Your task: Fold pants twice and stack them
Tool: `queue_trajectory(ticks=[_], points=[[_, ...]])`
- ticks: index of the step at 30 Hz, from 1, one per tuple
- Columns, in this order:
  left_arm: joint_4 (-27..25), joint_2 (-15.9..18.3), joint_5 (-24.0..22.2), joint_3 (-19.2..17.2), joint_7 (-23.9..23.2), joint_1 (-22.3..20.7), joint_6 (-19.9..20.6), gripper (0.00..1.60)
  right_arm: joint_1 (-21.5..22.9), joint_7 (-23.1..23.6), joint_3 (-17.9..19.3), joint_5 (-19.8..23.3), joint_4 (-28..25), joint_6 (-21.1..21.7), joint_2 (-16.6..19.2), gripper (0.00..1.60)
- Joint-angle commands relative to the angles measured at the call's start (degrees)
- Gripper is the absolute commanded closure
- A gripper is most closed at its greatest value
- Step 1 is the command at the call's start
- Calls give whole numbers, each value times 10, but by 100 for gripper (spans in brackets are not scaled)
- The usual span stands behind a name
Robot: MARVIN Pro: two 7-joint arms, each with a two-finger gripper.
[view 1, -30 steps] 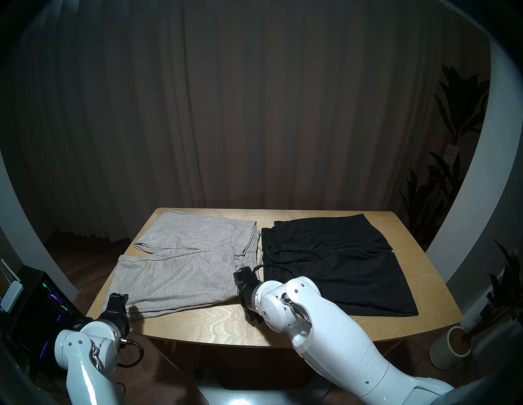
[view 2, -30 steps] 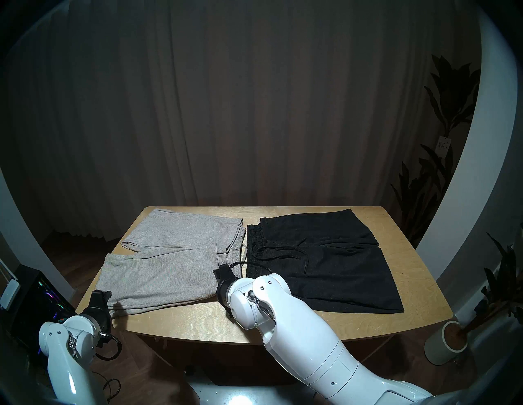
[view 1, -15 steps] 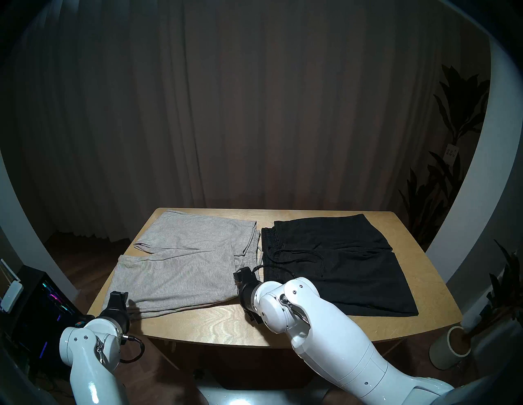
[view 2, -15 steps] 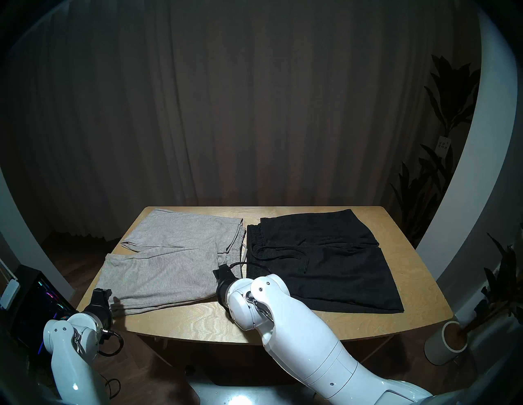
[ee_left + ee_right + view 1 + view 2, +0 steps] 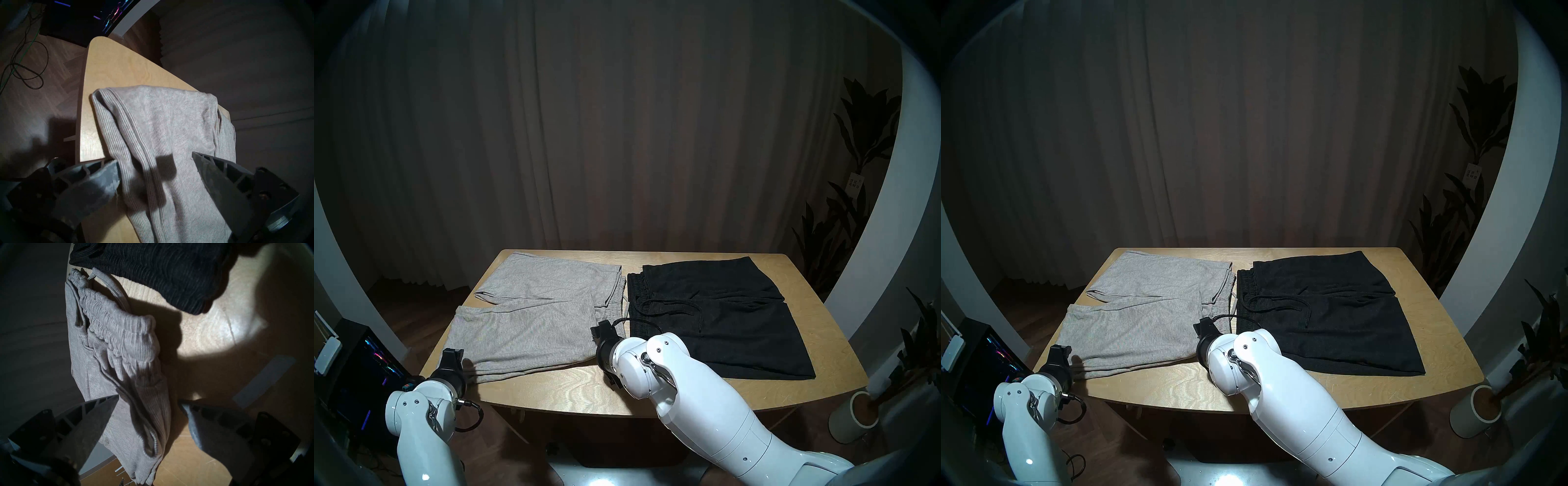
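My left gripper (image 5: 155,162) has crept over the grey pants (image 5: 531,325) hem, jaws wide; right gripper (image 5: 147,402) gapes over their waistband — first fold coming.

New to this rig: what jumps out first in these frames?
Two pairs of soft knit drawstring pants lie side by side on the pale wooden table: the light heather grey pair on the left, the black pair on the right. Both white arms flank the grey pair, the left hand open over its leg end, the right hand open over its gathered waistband.
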Motion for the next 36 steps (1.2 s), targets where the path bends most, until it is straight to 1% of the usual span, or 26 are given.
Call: queue_trajectory(ticks=[1,6,7,9,10,11,12,13,14,15,16,17,18,19,22,25,26,27,28,31,34,35,36], points=[[39,13,4,0,-1,-7,5,0,-1,-5,-7,-2,27,-8,-13,0],[50,19,4,0,-5,-12,8,0,3,-5,-10,-6,40,-13,-20,0],[52,19,5,-1,-5,-13,8,4,3,-5,-10,-6,41,-13,-21,0],[56,21,4,-2,-5,-15,9,31,4,-5,-10,-7,44,-15,-23,0],[57,21,4,-2,-5,-16,10,34,4,-6,-11,-8,45,-16,-24,0],[58,22,4,-2,-5,-17,11,43,5,-6,-11,-8,46,-16,-24,0],[59,22,4,-3,-5,-18,12,48,5,-6,-11,-9,47,-17,-25,0],[60,23,3,-3,-5,-18,12,67,5,-7,-11,-9,48,-18,-25,6],[60,23,2,-4,-4,-20,13,78,6,-7,-11,-10,49,-19,-26,9],[61,24,2,-4,-4,-21,14,83,6,-7,-11,-10,50,-19,-27,36],[61,25,2,-5,-3,-21,15,85,6,-8,-11,-10,51,-20,-27,49],[63,25,1,-6,-4,-22,15,91,7,-8,-11,-11,51,-21,-28,54],[63,26,1,-6,-4,-22,15,97,7,-8,-11,-11,52,-21,-28,65],[64,26,1,-7,-4,-23,15,100,7,-8,-11,-11,52,-22,-28,72],[60,26,-1,-10,-2,-23,16,121,8,-7,-11,-12,52,-23,-29,87],[49,25,-7,-15,5,-25,17,122,8,-8,-12,-13,48,-25,-28,99],[46,25,-8,-17,7,-26,16,121,8,-9,-11,-13,46,-25,-28,107],[41,26,-10,-17,13,-28,18,121,7,-9,-11,-13,44,-27,-27,107],[38,26,-13,-18,17,-30,19,122,7,-10,-11,-13,43,-27,-27,131],[25,27,-22,-20,22,-40,19,117,6,-10,-9,-12,36,-30,-25,160],[17,30,-29,-20,26,-49,21,146,4,-12,-6,-9,27,-32,-24,160],[16,31,-31,-19,23,-52,22,150,3,-11,-3,-7,23,-33,-24,160],[15,33,-33,-19,25,-55,23,160,3,-11,-2,-6,19,-34,-23,160]])
